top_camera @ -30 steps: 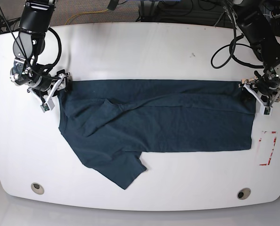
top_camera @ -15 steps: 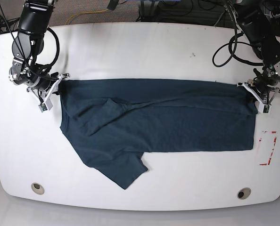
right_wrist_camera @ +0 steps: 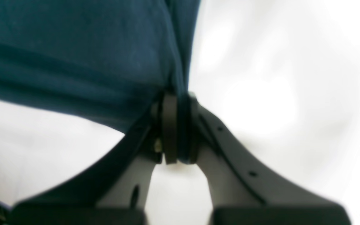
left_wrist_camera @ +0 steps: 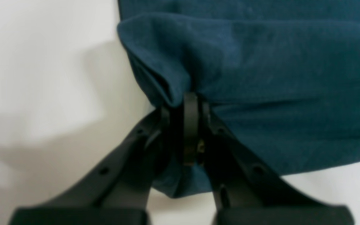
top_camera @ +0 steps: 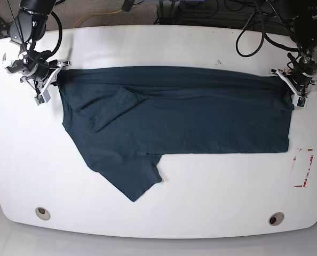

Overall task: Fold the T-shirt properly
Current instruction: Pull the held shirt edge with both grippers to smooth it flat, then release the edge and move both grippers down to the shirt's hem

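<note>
A robotics lab: white worktable, cables trailing behind.

The large dark navy-teal cloth T-shirt lies spread across the middle of the broad white round-cornered table, its long edge toward the far side. The right gripper sits at the shirt's far corner on the base view's left, the left gripper at the opposite far corner. One sleeve reaches toward the near edge. A red-marked rectangle lies near the shirt, on the left gripper's side.

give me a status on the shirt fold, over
Left gripper shut on T-shirt corner. Right gripper shut on opposite corner. Top edge taut, nothing in the way.
</note>
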Robot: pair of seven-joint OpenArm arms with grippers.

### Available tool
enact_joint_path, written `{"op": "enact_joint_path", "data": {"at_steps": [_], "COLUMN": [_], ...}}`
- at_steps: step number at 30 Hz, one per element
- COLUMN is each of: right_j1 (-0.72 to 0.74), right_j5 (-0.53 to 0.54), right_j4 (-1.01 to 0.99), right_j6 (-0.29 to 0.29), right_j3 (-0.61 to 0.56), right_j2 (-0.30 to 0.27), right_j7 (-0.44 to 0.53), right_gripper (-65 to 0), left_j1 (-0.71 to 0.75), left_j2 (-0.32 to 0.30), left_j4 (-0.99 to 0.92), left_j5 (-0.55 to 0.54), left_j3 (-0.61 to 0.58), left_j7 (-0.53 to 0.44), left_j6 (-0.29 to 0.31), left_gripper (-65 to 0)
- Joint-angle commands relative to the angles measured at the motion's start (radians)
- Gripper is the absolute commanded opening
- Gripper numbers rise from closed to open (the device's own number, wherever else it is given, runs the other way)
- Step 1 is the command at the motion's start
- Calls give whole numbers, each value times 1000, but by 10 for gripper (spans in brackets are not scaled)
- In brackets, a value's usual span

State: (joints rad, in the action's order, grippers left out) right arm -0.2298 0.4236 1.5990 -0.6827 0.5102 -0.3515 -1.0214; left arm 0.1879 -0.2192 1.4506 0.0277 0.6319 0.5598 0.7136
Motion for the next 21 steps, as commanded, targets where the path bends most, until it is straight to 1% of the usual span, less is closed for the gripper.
{"op": "enact_joint_path", "data": {"at_steps": [1, 4, 5, 8, 10, 11, 14, 16, 18, 19, 21], "right_j1": [-38, -101, -119, -148, -170, -181, -191, -196, -194, -194, -196], "right_j5": [-25, -25, -25, -25, -25, -25, -25, -25, -25, -25, -25], "right_j4": [74, 111, 120, 145, 157, 162, 162, 166, 197, 220, 255], "right_j6": [13, 13, 13, 13, 13, 13, 13, 13, 13, 13, 13], "right_j3": [31, 32, 32, 32, 32, 32, 34, 66, 104, 124, 141], "right_j2": [-21, -19, -19, -7, -7, -5, 9, 29, 44, 61, 78], "right_j7": [-14, -17, -17, -17, -17, -17, -17, -17, -17, -17, -18], "right_gripper": [-650, -650, -650, -650, -637, -615, -496, -396, -328, -287, -247], "left_j1": [40, 103, 121, 135, 137, 137, 137, 135, 135, 135, 135], "left_j2": [-16, -15, -15, -15, -15, -15, -15, -15, -16, -16, -16], "left_j4": [57, 105, 114, 124, 124, 126, 140, 151, 167, 181, 213], "left_j5": [48, 48, 48, 48, 48, 48, 47, 47, 47, 47, 44], "left_j3": [4, 9, 4, 7, 9, 10, 12, 12, 12, 10, 10], "left_j7": [47, 47, 53, 82, 95, 101, 107, 107, 107, 107, 107], "left_j6": [-15, -15, -15, -15, -15, -15, -15, -15, -15, -15, -15], "left_gripper": [-650, -588, -549, -456, -413, -390, -325, -286, -269, -269, -269]}}
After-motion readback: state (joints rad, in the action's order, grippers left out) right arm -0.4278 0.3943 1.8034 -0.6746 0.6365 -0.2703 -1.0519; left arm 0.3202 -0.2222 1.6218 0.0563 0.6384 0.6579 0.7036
